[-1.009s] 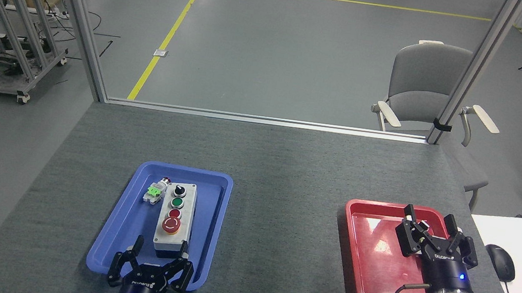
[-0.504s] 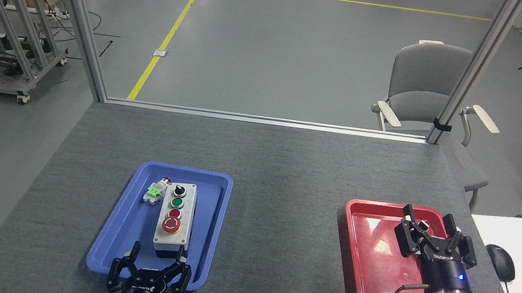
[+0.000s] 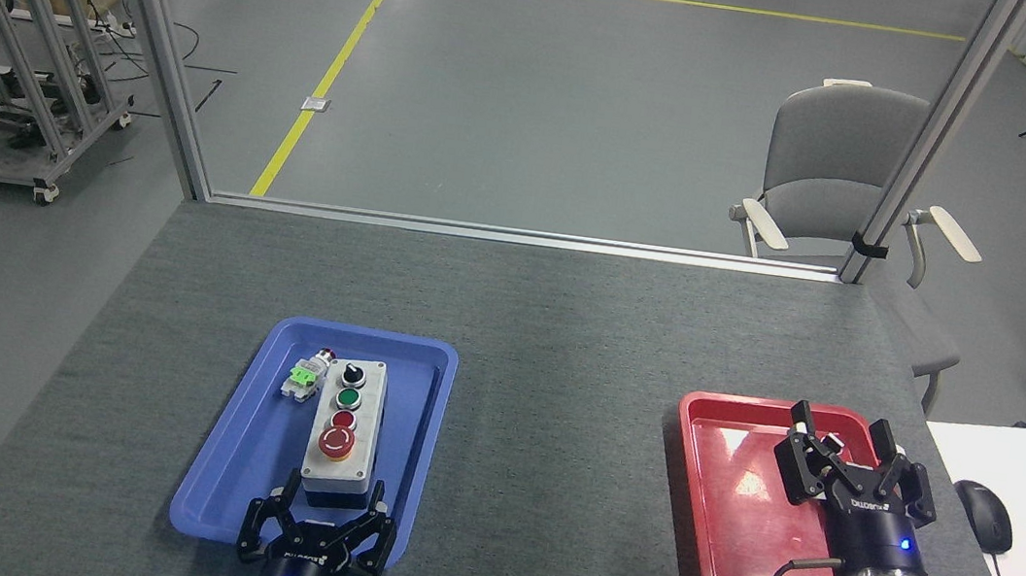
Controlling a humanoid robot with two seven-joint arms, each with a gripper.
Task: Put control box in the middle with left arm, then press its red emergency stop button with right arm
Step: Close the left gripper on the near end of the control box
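The box (image 3: 342, 434) lies lengthwise in the blue tray (image 3: 230, 478), left of the bare middle of the surface (image 3: 554, 430); it looks rigid, hard-shelled and fairly light, best pinched across its long sides below the buttons. The left gripper (image 3: 328, 502), spread open and empty, has shifted right since a second ago and now straddles the box's near end. The right gripper (image 3: 846, 448) hangs open and empty over the red tray (image 3: 720, 519).

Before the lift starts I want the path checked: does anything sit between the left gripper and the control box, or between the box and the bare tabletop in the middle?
Nothing visible blocks the left gripper, open at the control box's near end. Only the blue tray's raised right rim separates the box from the middle.
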